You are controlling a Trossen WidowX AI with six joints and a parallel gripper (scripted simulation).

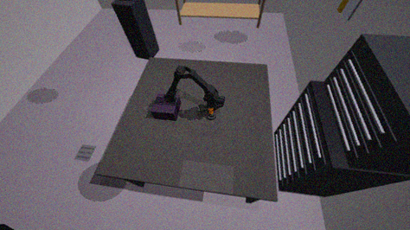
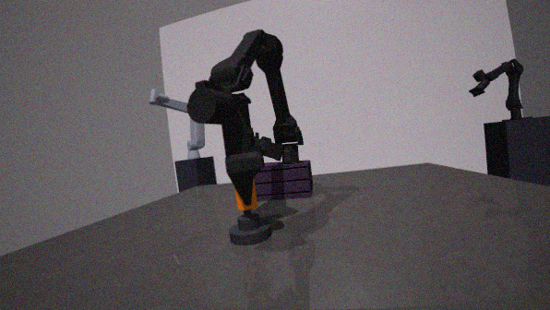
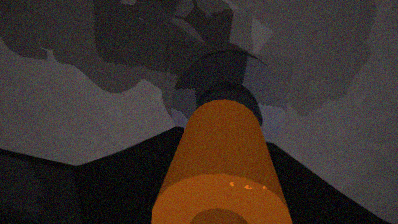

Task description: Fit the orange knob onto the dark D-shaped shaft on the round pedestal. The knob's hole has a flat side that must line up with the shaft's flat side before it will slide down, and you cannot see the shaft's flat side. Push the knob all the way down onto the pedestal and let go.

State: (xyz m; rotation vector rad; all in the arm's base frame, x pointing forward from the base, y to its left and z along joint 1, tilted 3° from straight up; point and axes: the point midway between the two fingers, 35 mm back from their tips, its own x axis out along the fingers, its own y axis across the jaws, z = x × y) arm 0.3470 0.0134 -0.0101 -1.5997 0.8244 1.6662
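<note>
Black gripper (image 1: pixel 210 111) (image 2: pixel 248 203) (image 3: pixel 222 142): was closed on the orange knob, one finger at each side of it in the wrist view.
Orange knob (image 1: pixel 211 111) (image 2: pixel 239 200) (image 3: pixel 222 150): sat between the fingers, near the middle of the top view and left of the centre in the exterior view; its long axis looked near to upright, with maybe a small lean.
Way from knob to target: mainly downward, along the knob's own axis; this was the relation on which the coming move depended.
Dark shaft (image 2: pixel 247 213): showed just under the knob's lower edge in the exterior view. If its tip was already a little inside the hole, I could not tell.
Flat sides: hidden; so the turn of the knob about its axis remained a question, in my judgement.
Round pedestal (image 1: pixel 211 117) (image 2: pixel 250 235) (image 3: pixel 256 75): stood below the knob, the knob being apart from it, so not seated.
Next need: probably light downward pressure with small turning until the flats agreed, then full push and release.
Risk: pressing hard with wrong angle could tilt the knob in the fingers.
Purple block (image 1: pixel 165 111) (image 2: pixel 295 180): lay farther out, under the arm's base.
</note>
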